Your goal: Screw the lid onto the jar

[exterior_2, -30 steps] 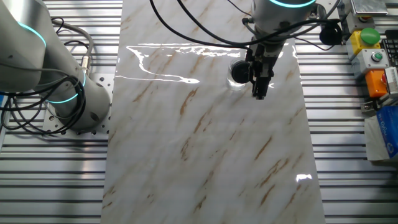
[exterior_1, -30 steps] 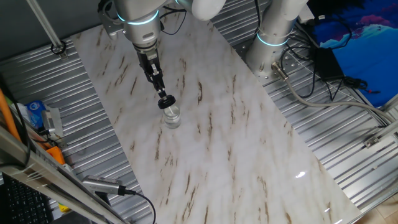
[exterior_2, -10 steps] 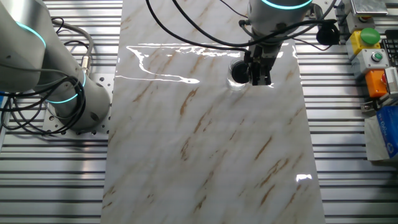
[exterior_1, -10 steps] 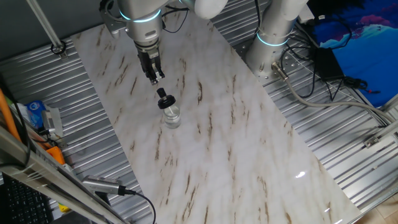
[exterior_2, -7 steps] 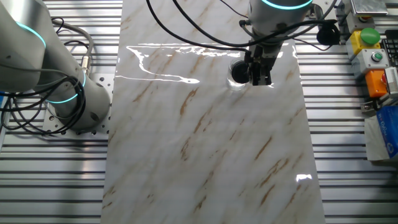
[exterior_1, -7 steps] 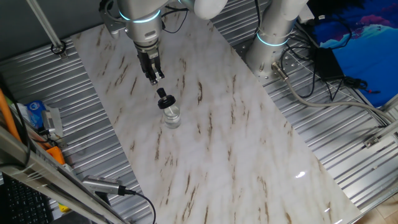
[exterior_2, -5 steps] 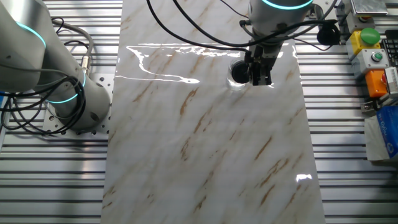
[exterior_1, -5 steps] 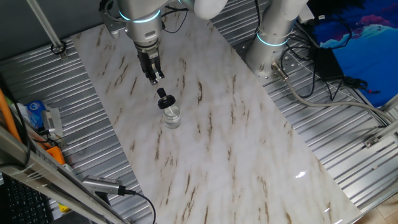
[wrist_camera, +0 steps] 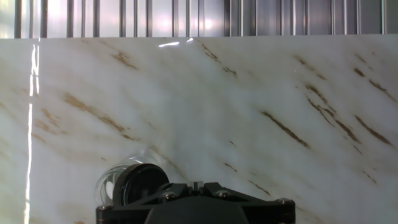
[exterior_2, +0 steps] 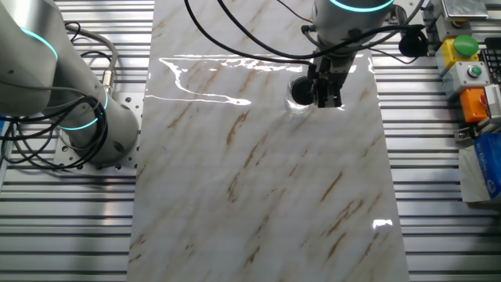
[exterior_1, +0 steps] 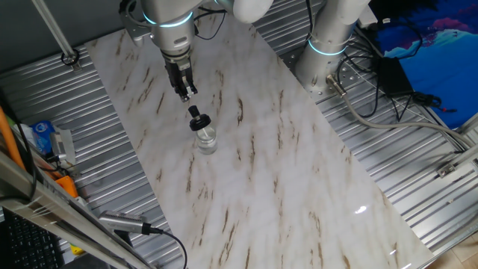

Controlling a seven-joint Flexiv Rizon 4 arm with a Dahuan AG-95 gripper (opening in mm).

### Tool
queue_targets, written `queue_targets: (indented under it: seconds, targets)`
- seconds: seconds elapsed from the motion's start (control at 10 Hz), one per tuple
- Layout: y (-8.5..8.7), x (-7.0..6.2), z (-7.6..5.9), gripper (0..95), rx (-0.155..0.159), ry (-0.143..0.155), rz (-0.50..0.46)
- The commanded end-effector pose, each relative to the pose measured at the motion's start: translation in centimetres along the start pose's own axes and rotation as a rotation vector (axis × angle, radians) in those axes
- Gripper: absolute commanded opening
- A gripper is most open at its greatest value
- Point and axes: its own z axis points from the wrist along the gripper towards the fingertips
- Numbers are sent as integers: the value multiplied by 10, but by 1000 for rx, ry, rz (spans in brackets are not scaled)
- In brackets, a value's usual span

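From the left in one fixed view: gripper [exterior_1: 187,92] raised just above and apart from the lid [exterior_1: 196,113], black cap seated atop the jar [exterior_1: 206,139], clear glass upright on the marble table [exterior_1: 261,187], with a second arm's base [exterior_1: 327,46] well off to the right. Spread or pressed together, impossible to tell for the fingers, too small and dark here. In the hand view, jar and lid low at the left, half hidden behind the hand's dark housing.
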Motion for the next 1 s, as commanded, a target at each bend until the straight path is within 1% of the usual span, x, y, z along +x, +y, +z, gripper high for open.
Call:
queue_targets:
  seconds: [0.1, 0.6, 0.7, 0.8, 1.0]
  targets:
    - [0, 0, 0, 0, 0, 0, 0]
    - [0, 0, 0, 0, 1, 0, 1]
    - [0, 0, 0, 0, 1, 1, -38]
    - [0, 0, 0, 0, 3, 0, -42]
    - [0, 1, 0, 0, -1, -1, -22]
